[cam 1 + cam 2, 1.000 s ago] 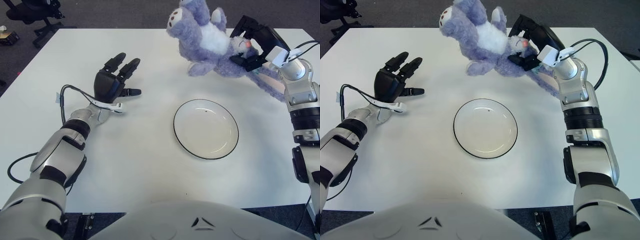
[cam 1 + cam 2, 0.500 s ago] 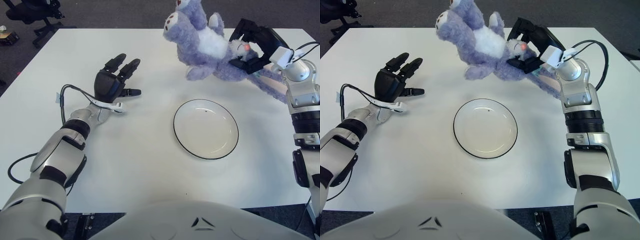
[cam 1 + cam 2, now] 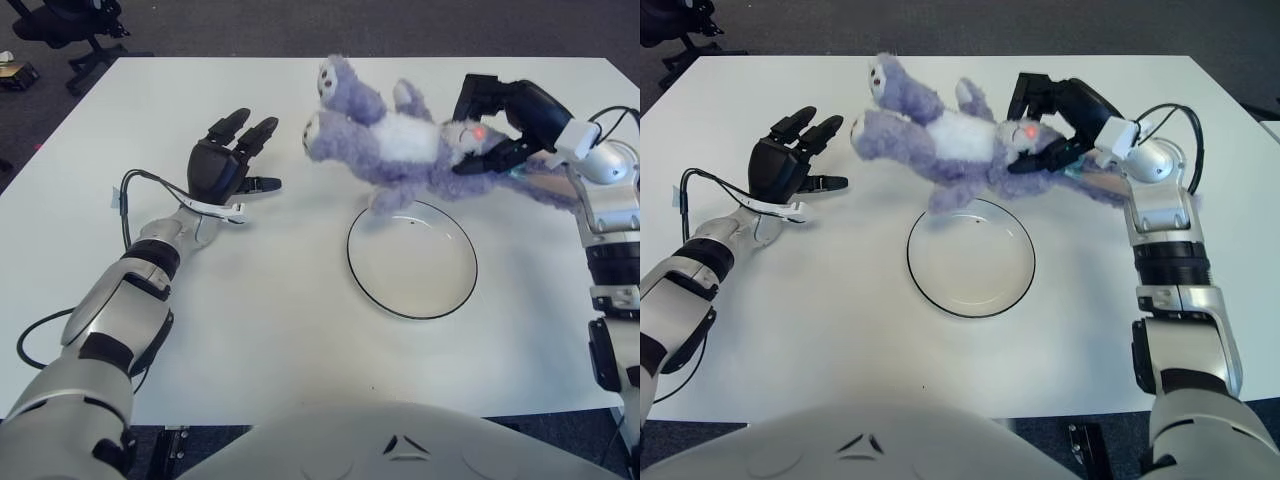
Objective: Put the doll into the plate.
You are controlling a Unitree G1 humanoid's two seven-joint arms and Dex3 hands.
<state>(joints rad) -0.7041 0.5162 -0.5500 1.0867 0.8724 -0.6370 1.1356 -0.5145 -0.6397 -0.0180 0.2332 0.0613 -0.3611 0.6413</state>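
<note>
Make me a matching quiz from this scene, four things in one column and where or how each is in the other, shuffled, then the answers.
1. doll
2. plate
3. left hand
4. right hand

A. fingers spread, holding nothing
B. flat on the white table, nothing in it
C. gripping the plush by its head end
D. purple, held above the table at the plate's far rim

Pairs: 1-D, 2-B, 3-A, 4-C

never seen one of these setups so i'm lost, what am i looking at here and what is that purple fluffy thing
This is a humanoid robot seen through two cameras in its own head, side by side, looking down at a white table. The silver arms are its own. Its right hand, with black fingers, grips a purple plush doll and holds it in the air over the far edge of a white plate with a dark rim. Its left hand shows on the left with fingers spread, holding nothing.
</note>
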